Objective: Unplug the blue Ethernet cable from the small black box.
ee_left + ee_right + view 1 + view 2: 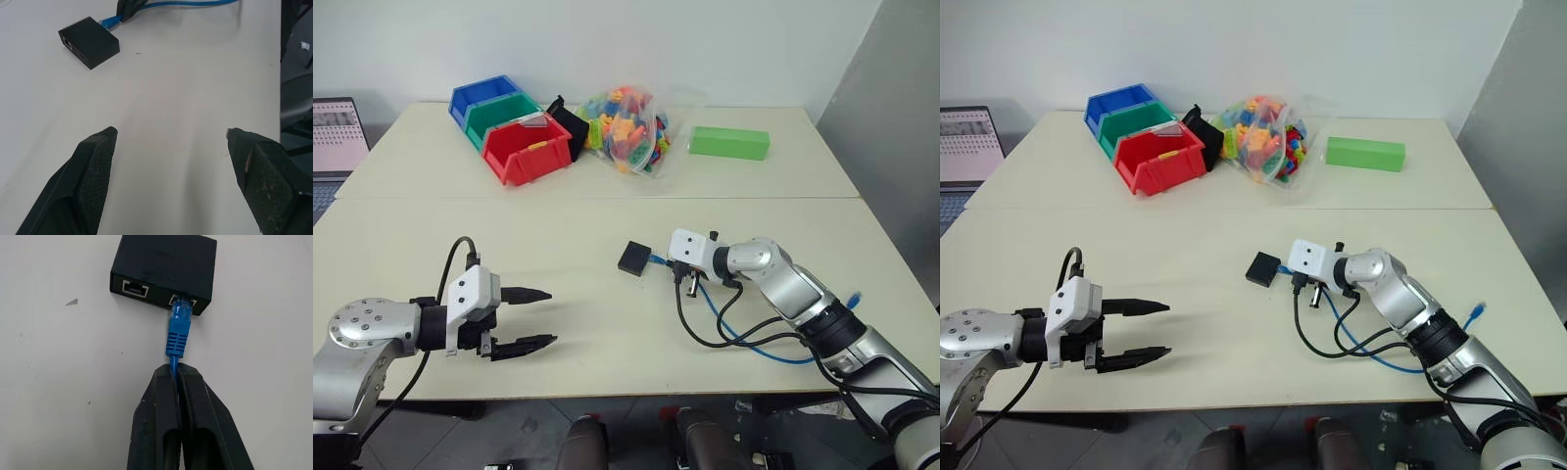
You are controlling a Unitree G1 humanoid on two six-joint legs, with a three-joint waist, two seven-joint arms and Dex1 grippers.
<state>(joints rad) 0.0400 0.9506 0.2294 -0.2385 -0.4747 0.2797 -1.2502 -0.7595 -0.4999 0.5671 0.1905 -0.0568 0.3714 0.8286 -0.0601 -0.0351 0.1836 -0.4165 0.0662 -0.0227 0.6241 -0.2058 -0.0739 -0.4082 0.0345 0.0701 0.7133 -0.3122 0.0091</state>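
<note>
- Box (633,258) lies flat mid-bench (558,294), just ahead of the right tool (176,374), not touching it.
- Cable (177,330) – plug seated in the box's right-hand port of two as seen from the right wrist; the other port beside it is free.
- Right tool's fingers (156,421) pressed together, pinching the cable just behind the blue plug boot; the tips sit near the box, apart from it.
- The rest of the cable runs back under the right arm, loops on the bench, and its far plug (1474,314) lies near the bench's right edge.
- Left tool (533,318) spread wide, holding nothing – low over bare bench, well to the left of the box, fingers (95,161) pointing roughly toward it.
- Far side of the bench: red bin (527,149), green bin (494,110), blue bin (475,95), bag of bricks (626,127), green block (729,143).
- Laptop (335,132) at far left.
</note>
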